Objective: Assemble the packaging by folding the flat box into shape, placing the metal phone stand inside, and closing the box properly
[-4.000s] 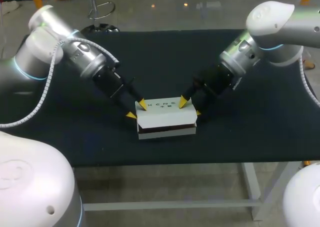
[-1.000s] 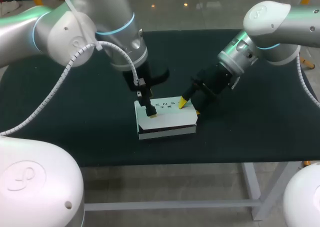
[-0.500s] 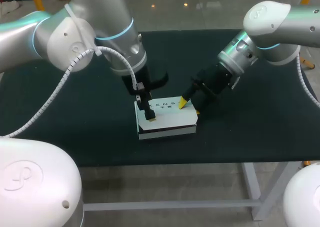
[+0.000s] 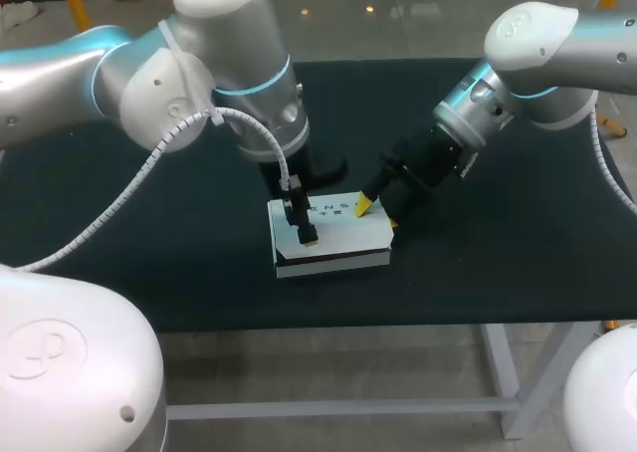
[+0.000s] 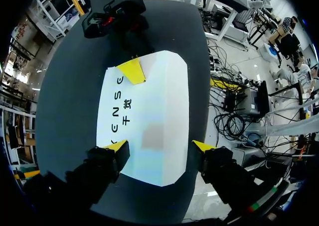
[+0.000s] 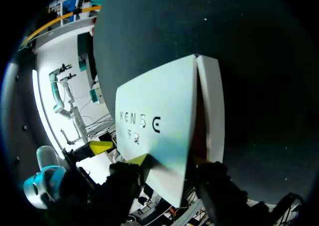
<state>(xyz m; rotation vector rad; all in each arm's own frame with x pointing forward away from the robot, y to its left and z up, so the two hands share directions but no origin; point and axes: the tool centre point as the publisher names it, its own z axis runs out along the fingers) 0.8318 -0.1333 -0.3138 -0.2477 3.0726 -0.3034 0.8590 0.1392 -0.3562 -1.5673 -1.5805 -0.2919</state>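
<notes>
Our 2 arms meet over a white box (image 4: 338,241) near the middle of the black table (image 4: 498,263). The box lies flat with its lid (image 5: 159,101) folded down, and a dark slit shows between lid and base along the near side. Black print (image 5: 122,104) runs along the far part of the lid.

Our left arm (image 4: 199,64) comes in high from the left and points the left claw (image 4: 300,225) straight down at the box's left end. That claw is open, its 2 yellow tips (image 5: 203,146) spread wide, 1 over the printed side of the lid and 1 at the near edge. We cannot tell whether they press on the card.

Our right claw (image 4: 376,214) comes in low from the far right and is open as well, with the lid's far right corner between its parted fingers. 1 tip rests on top of the lid beside the print, and the other sits just beside the box's right end. The inside of the box is hidden from us.
</notes>
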